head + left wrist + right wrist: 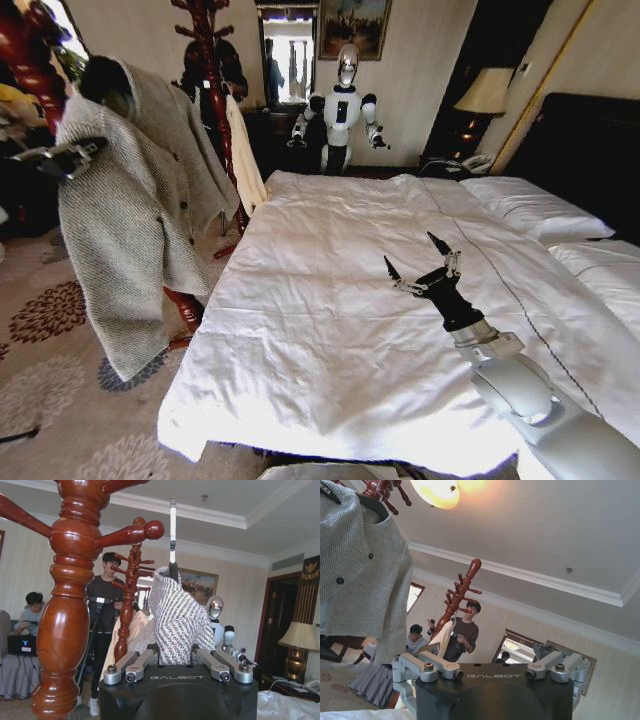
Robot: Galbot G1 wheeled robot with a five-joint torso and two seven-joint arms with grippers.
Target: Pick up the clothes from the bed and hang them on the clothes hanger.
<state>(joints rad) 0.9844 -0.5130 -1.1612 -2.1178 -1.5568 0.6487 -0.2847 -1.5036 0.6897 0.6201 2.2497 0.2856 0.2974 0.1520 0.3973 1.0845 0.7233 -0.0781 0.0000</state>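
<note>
Jacket [130, 200], just one, apparently on hanger [370, 502]; right gripper [420, 265] spread.

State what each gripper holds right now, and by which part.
The left gripper grips the jacket at its upper shoulder fabric, beside the wooden coat stand. The right gripper is open over the bed, holding nothing.

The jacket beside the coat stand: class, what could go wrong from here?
1. The hanger's hook stands free in the air, on no peg of the coat stand; it may miss or knock a peg.
2. The left gripper seems to hold the jacket by its cloth, so the weight could slip out.
3. A cream garment hangs close by and might snag.
The right gripper hangs open over the bed.
</note>
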